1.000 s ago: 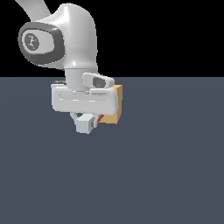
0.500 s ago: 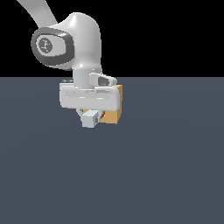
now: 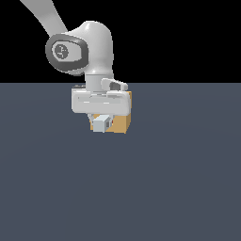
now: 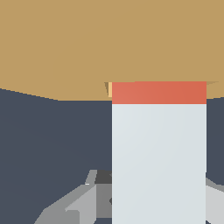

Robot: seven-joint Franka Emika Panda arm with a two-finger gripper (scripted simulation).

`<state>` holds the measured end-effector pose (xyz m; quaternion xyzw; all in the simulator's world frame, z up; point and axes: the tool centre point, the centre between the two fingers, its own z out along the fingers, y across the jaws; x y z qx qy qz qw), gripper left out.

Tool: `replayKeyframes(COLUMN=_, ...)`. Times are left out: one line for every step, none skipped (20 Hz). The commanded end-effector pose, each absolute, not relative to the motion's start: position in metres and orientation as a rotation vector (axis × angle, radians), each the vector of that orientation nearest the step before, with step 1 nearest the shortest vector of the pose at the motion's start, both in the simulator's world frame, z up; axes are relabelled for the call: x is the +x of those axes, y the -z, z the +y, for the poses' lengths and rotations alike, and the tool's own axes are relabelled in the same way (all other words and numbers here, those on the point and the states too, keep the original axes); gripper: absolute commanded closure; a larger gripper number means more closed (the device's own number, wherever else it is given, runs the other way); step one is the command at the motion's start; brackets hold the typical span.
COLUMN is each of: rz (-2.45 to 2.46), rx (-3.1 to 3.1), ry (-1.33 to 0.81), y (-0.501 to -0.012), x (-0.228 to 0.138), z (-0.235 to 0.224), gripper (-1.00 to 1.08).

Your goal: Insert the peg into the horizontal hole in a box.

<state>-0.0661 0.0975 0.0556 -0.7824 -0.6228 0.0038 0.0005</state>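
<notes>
**Operator:** Why is the peg point(image 4: 158, 153) held level, red end forward?

**Technician:** Insertion into a horizontal hole point(image 4: 109, 89) requires the peg axis to be parallel to the bore. In the wrist view the red end sits at the face of the box point(image 4: 87, 43), with a thin pale sliver of the opening showing just beside the red band. I judge the tip to be at or just inside the mouth (depth cannot be read from these views).

**Operator:** And in the exterior view, from its left to its right?

**Technician:** First the grey blunt end of the peg point(image 3: 101, 124) pointing toward the camera, then the box point(image 3: 121, 123) behind it, largely hidden by the hand. The box rests on the dark floor point(image 3: 179, 179).

**Operator:** State of the gripper point(image 3: 100, 115)?

**Technician:** Clamped on the peg near its pale end; grey fingers point(image 4: 76, 203) flank the bar. The jaws stand only peg-width apart. A firm grip is judged necessary to resist side loads at entry.
</notes>
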Motion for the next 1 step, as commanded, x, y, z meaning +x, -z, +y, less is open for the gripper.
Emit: replayKeyframes(rz=-1.964, rx=-2.452, ry=0.003, y=-0.0565, x=-0.0618, z=0.1068, gripper=1.08)
